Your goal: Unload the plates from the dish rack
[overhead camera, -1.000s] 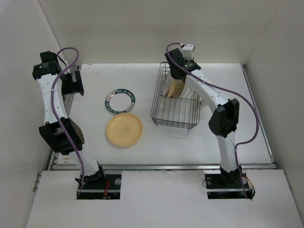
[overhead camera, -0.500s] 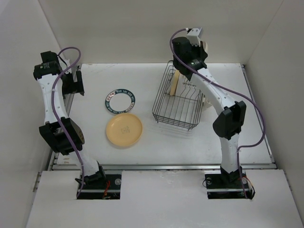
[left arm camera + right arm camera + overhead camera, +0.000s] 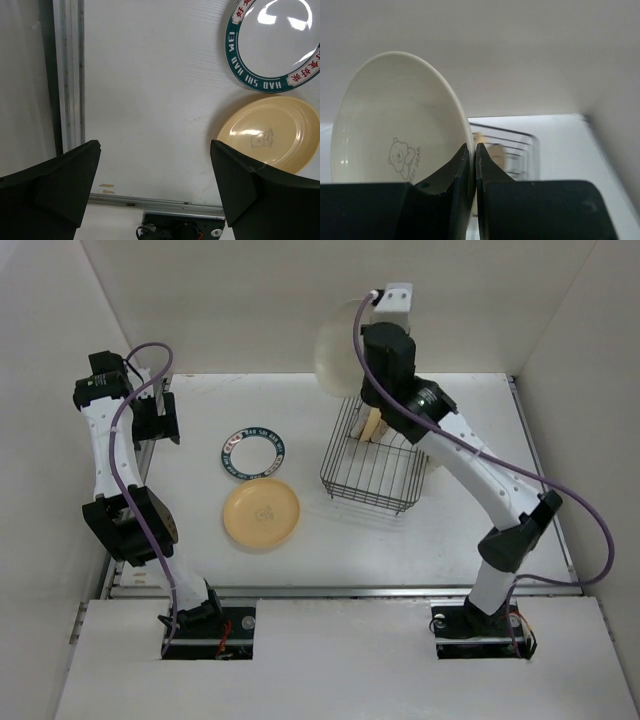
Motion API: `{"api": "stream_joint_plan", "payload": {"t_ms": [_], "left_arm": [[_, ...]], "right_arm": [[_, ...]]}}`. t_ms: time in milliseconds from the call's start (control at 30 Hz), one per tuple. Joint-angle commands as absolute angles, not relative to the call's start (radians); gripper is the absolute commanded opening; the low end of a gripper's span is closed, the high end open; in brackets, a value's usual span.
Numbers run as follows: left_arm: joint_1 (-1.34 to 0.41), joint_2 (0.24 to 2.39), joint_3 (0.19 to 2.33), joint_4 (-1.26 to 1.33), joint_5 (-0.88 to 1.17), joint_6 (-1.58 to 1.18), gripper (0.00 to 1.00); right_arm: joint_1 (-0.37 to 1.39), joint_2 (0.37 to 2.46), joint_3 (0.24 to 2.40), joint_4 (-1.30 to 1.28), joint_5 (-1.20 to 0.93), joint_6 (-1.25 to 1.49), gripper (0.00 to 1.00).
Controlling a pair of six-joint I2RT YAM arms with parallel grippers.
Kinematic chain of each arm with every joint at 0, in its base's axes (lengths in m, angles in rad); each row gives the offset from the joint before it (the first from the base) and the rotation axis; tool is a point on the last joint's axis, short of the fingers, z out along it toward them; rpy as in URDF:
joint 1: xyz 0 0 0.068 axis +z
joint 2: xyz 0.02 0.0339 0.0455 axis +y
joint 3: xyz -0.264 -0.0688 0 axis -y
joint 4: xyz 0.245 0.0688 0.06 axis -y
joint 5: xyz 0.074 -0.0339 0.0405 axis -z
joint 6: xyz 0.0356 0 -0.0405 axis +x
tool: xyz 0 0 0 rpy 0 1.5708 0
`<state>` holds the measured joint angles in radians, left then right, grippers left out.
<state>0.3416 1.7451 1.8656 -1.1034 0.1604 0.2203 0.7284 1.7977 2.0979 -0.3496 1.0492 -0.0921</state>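
- Gripping a cream plate (image 3: 395,135) by its rim, the right gripper (image 3: 472,150) has both fingers pinched tight on the edge, one on the face and one on the back
- That plate hangs on edge, high over the far end of the rack (image 3: 372,468) and clear of the wires, with a small bear print showing on its face
- At least one tan plate (image 3: 374,424) stands upright among the prongs at the rack's far end; how many are there I cannot tell
- Two plates lie flat on the tabletop (image 3: 470,420) left of the rack: a ringed plate (image 3: 252,453) farther back and a yellow plate (image 3: 262,515) nearer, just beside each other
- The left gripper (image 3: 155,145) hovers by the tabletop's far-left edge, jaws wide apart and holding nothing
- The plates look stiff, light and glossy, probably plastic, so they should not bend in a grip but may slide between smooth fingers
- A pinch at one spot on the rim lets a plate swing about the fingers, so slow, steady moves seem wise
- For a plate standing in the prongs, the top of the rim is the one part open to take hold of
- A drop from this height would likely mean a clatter or a chipped edge, not a shatter
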Motion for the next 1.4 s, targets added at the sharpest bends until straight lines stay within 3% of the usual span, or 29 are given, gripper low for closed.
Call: {"api": "stream_joint_plan", "payload": {"t_ms": [0, 100, 133, 433, 600, 667, 700, 767, 1000, 1367], "left_arm": [[0.348, 1.715, 1.879, -1.115, 0.183, 0.232, 0.89], [0.348, 1.726, 1.879, -1.115, 0.192, 0.222, 0.89], [0.348, 1.726, 1.879, -1.124, 0.192, 0.222, 0.89], [0.348, 1.726, 1.835, -1.124, 0.192, 0.222, 0.89], [0.348, 1.717, 1.816, -1.124, 0.192, 0.232, 0.89], [0.348, 1.717, 1.816, -1.124, 0.192, 0.232, 0.89], [0.348, 1.717, 1.816, -1.124, 0.192, 0.232, 0.89], [0.348, 1.717, 1.816, -1.124, 0.192, 0.232, 0.89], [0.348, 1.706, 1.806, -1.124, 0.192, 0.232, 0.89], [0.348, 1.697, 1.786, -1.115, 0.192, 0.232, 0.89]], "right_arm": [[0.781, 1.799, 2.007, -0.383, 0.530, -0.014, 0.00], [0.781, 1.848, 1.961, -0.408, 0.062, 0.032, 0.00], [0.791, 1.903, 1.960, -0.408, -0.007, 0.050, 0.00], [0.815, 2.163, 1.979, -0.411, -0.242, 0.112, 0.00], [0.827, 2.197, 1.936, -0.433, -0.273, 0.103, 0.01], [0.848, 2.206, 1.922, -0.433, -0.235, 0.077, 0.42], [0.848, 2.206, 1.922, -0.446, -0.213, 0.068, 0.54], [0.864, 2.206, 1.922, -0.446, -0.157, 0.055, 0.65], [0.867, 2.074, 1.845, -0.380, 0.119, 0.202, 0.69], [0.808, 2.111, 1.715, -0.471, 0.162, 0.363, 0.66]]}}
